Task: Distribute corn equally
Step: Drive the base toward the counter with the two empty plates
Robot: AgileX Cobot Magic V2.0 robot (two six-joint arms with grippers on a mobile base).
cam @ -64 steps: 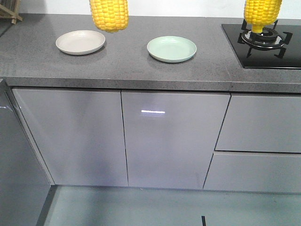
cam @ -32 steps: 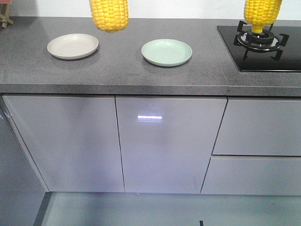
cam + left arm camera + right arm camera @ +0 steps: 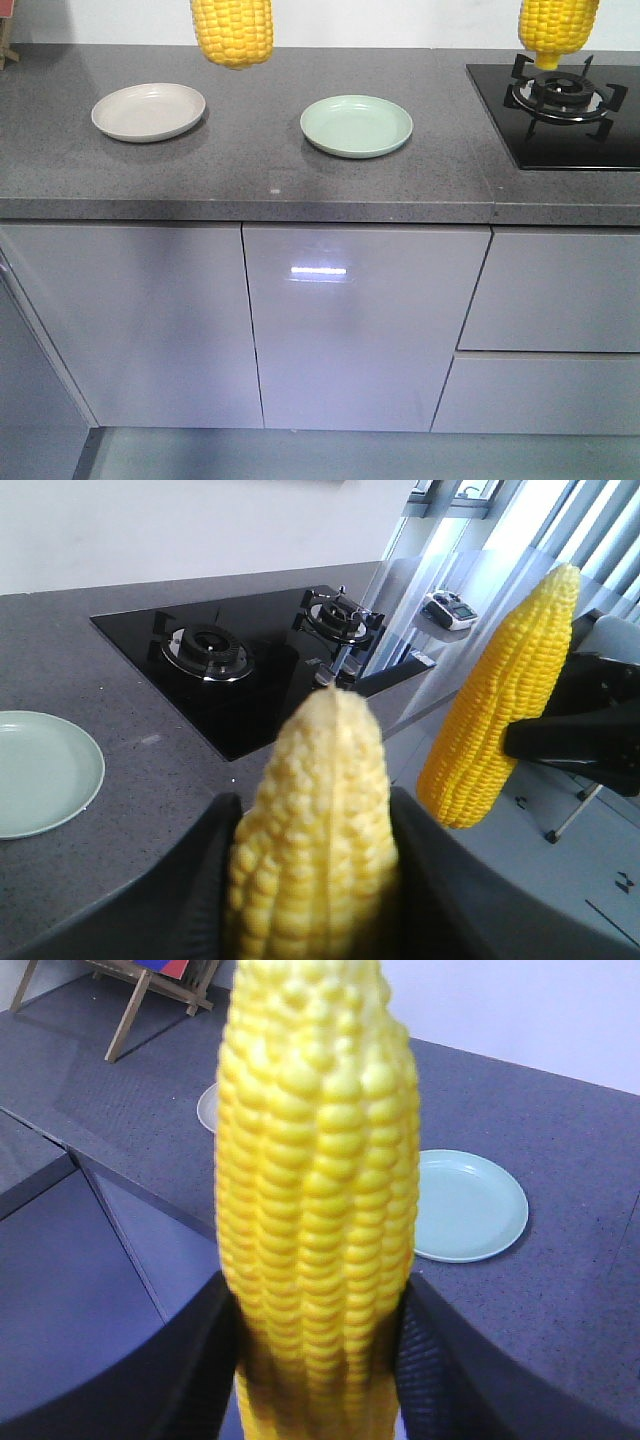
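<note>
I hold two cobs of corn, one in each gripper. In the front view their lower ends hang from the top edge: one corn (image 3: 232, 30) above the counter between the plates, the other corn (image 3: 558, 30) over the hob. My left gripper (image 3: 312, 805) is shut on a pale yellow corn (image 3: 318, 780) that points up. My right gripper (image 3: 318, 1295) is shut on a deep yellow corn (image 3: 315, 1160). That right-hand corn (image 3: 500, 710) also shows in the left wrist view. A beige plate (image 3: 148, 111) and a green plate (image 3: 356, 125) lie bare on the counter.
A black gas hob (image 3: 560, 100) with burner grates takes up the counter's right end. Grey cabinet doors and drawers run below the counter's front edge (image 3: 300, 210). A wooden stand (image 3: 150, 990) sits at the far left of the counter.
The view has shifted: counter and plates now sit lower in the frame and the beige plate lies further left. Both cobs keep their place at the top edge.
</note>
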